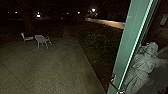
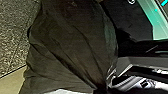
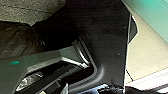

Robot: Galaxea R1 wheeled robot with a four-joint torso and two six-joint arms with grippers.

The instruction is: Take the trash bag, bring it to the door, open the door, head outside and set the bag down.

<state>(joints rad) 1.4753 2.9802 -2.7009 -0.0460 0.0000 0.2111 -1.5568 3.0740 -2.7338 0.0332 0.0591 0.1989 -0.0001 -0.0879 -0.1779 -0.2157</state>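
Dark paving [image 1: 50, 67] spreads across the head view's lower left, beside a green door frame [image 1: 128, 37]. The left gripper [image 2: 100, 89] grips the trash bag [image 2: 67, 45] by its gathered neck; the right gripper's state I cannot tell.

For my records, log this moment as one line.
Dark creased plastic trash bag, gathered | green upright frame, pale statue beside it | dim grey paving ahead

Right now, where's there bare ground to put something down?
On the grey paving this side of the pale outdoor furniture, left of the dark leafy strip. It's crowded at the head view's right: a pale statue beside the green upright frame.
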